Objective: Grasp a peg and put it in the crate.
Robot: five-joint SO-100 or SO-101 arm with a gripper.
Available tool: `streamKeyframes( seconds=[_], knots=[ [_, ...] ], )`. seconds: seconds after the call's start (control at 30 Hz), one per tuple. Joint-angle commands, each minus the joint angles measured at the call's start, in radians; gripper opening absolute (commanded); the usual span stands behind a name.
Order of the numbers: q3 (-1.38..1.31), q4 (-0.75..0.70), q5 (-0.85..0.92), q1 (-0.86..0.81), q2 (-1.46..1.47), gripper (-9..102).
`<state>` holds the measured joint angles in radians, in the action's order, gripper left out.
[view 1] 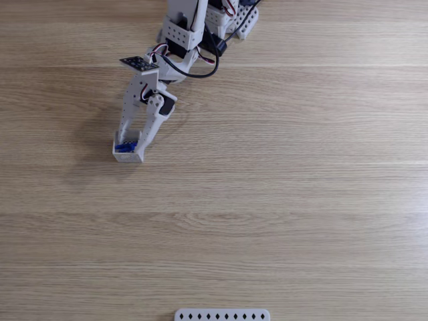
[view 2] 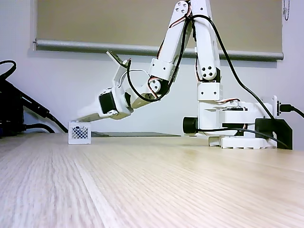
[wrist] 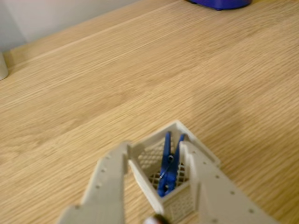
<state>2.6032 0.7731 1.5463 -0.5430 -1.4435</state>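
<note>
The white crate (view 1: 127, 155) sits on the wooden table, left of centre in a fixed view. The blue peg (view 1: 125, 146) lies inside it. In the wrist view the peg (wrist: 169, 165) leans tilted on the crate's mesh bottom, its top end against the far wall (wrist: 176, 127). My gripper (wrist: 155, 147) is open, its white fingers (wrist: 110, 182) spread over the crate's rim on either side of the peg, not touching it. From the side, the gripper (view 2: 80, 119) hangs just above the crate (view 2: 79, 133).
A flat white strip with a row of holes (view 1: 222, 314) lies at the front table edge. The arm's base (view 2: 237, 133) stands to the right in a fixed view, black cables (view 2: 19, 111) to the left. A blue object (wrist: 219, 3) sits far off.
</note>
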Motion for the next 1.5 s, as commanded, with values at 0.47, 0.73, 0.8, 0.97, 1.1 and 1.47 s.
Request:
streamKeyframes(
  seconds=[0.47, 0.73, 0.8, 0.97, 1.1, 1.47],
  knots=[
    [-0.094, -0.614, -0.499, 0.115, -0.614, -1],
    [-0.207, -1.321, -1.137, 0.385, -0.942, -1],
    [-0.219, -1.417, -1.331, 0.456, -1.005, -1],
    [-0.199, -1.565, -1.770, 0.581, -1.183, -1],
    [-0.133, -1.608, -1.850, 0.595, -1.302, 0],
    [0.167, -1.624, -1.669, 0.609, -1.617, -1]
  ],
)
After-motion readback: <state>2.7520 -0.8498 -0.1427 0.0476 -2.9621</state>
